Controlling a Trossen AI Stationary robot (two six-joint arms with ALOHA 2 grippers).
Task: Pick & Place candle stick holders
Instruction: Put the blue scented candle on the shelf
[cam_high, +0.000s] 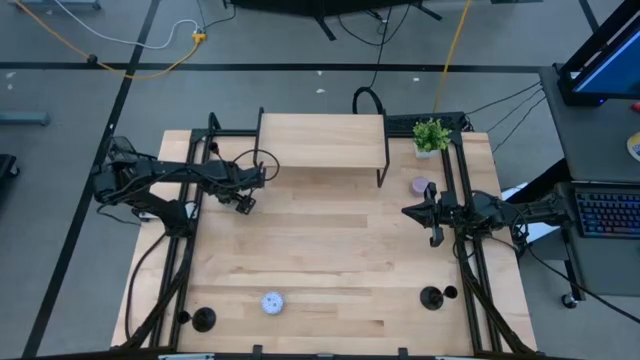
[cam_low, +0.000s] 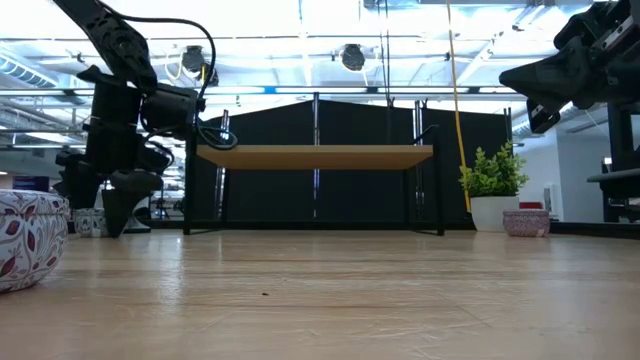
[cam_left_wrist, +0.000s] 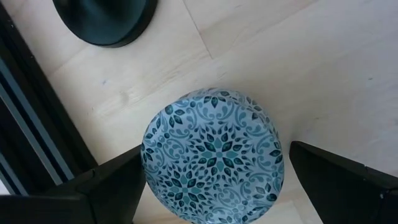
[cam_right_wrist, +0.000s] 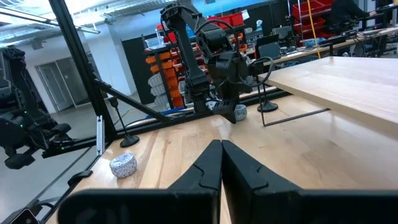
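**Left gripper over a patterned puck, holders untouched**

Hovering low at the table's (cam_high: 330, 235) back left, the left gripper (cam_left_wrist: 211, 180) has its fingers (cam_left_wrist: 109, 190) spread on both sides of a blue-patterned round puck (cam_left_wrist: 212, 163), not touching it. One candle stick holder (cam_left_wrist: 106, 18) stands just beside the puck. Two more holders (cam_high: 203, 320) (cam_high: 432, 297) stand near the front edge. The right gripper (cam_right_wrist: 221, 163) waits at the right side, fingers pressed together.

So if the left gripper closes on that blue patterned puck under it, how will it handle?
The puck looks squat, round and flat-topped, so it should stay put rather than tip. Its curved side may slip between the open left gripper fingers. It seems rigid, possibly ceramic, so perhaps breakable.
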